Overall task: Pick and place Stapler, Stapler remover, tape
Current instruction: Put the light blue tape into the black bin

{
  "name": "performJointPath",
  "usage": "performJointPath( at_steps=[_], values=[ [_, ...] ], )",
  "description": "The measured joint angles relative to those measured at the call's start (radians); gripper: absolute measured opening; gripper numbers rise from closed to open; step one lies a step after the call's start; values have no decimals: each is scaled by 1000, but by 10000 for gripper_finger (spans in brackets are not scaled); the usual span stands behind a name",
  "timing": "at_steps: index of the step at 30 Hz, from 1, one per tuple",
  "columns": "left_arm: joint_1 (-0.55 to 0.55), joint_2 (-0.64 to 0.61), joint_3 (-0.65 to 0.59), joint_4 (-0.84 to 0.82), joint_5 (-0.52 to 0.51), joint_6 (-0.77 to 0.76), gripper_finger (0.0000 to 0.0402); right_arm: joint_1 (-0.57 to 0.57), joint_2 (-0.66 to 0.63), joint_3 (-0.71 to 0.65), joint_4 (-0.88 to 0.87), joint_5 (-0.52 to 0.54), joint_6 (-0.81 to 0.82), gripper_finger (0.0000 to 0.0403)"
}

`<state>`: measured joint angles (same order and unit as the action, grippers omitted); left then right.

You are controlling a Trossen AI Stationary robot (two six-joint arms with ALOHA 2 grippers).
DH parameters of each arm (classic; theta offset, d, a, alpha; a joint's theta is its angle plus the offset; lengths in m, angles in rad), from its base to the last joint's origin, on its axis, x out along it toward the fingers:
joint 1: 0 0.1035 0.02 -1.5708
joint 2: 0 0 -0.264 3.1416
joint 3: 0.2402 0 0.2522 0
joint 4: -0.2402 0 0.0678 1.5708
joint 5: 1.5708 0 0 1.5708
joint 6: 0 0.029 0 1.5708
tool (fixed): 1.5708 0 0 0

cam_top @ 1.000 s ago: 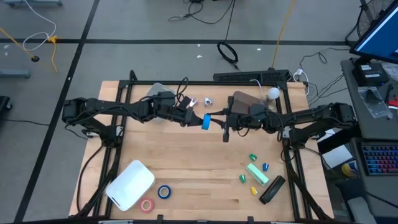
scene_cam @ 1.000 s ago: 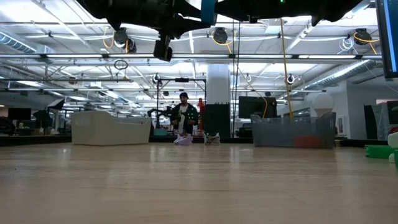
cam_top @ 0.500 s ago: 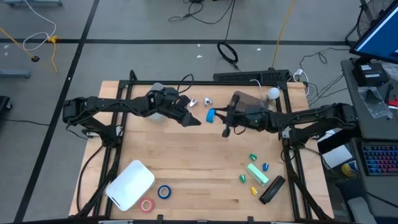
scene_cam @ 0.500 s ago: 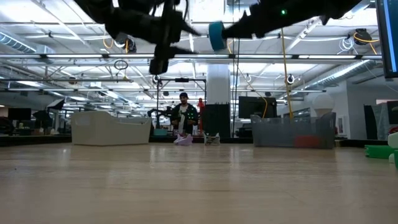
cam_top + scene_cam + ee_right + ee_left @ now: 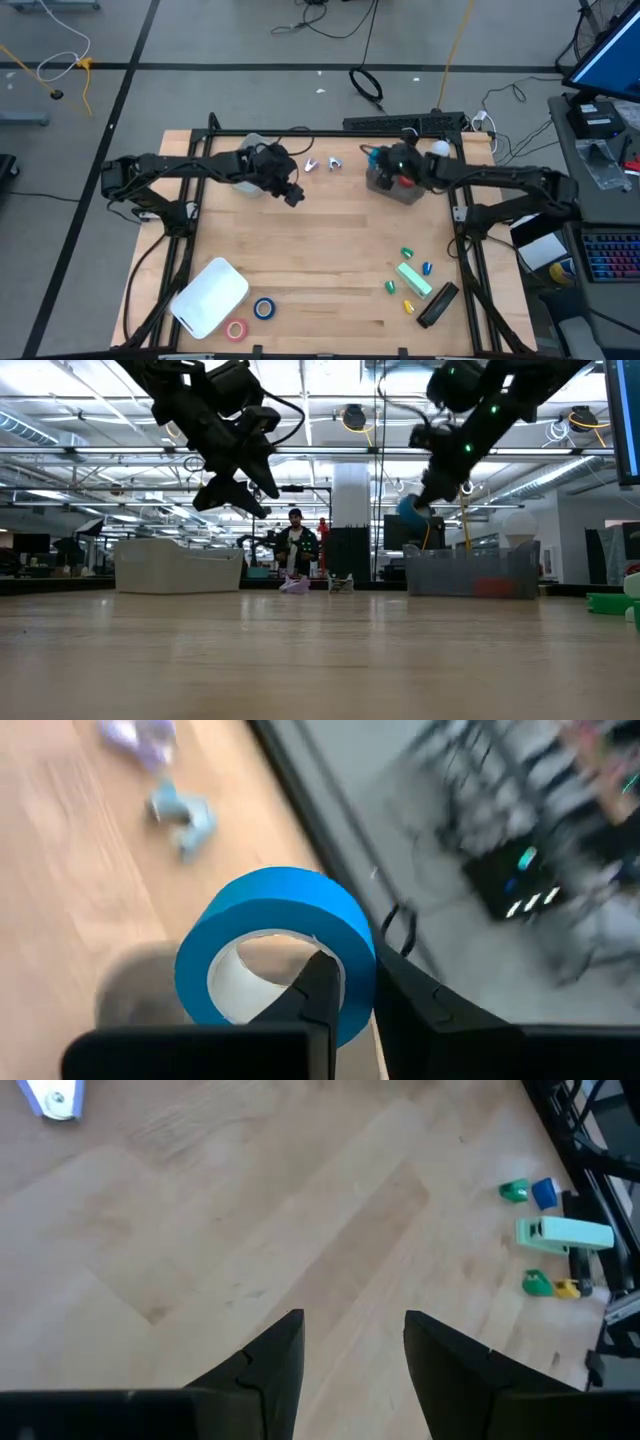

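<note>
Step in hand: binning tape. Right gripper (image 5: 345,990) pinches a blue tape roll (image 5: 275,945) above the grey bin (image 5: 385,187) by the table's far edge. Left gripper (image 5: 352,1355) hangs spread, empty. Next: lower, release inside.

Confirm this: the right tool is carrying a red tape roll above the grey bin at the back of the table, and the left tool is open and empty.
Wrong on one count: the tape roll is blue, as the right wrist view shows. The right tool does carry it above the grey bin, and the left tool is open and empty.
</note>
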<state>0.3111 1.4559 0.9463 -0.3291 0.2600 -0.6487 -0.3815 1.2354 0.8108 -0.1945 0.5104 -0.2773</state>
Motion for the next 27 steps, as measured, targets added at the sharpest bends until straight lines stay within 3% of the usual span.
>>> performJointPath(
  at_steps=[11, 27],
  values=[
    [-11, 0, 0, 0, -108, 23, 173, -217, 62, 1, -75, -202, 51, 33],
    [-12, 0, 0, 0, -113, 26, 173, -242, 248, 0, -90, -196, -34, 33]
  ],
)
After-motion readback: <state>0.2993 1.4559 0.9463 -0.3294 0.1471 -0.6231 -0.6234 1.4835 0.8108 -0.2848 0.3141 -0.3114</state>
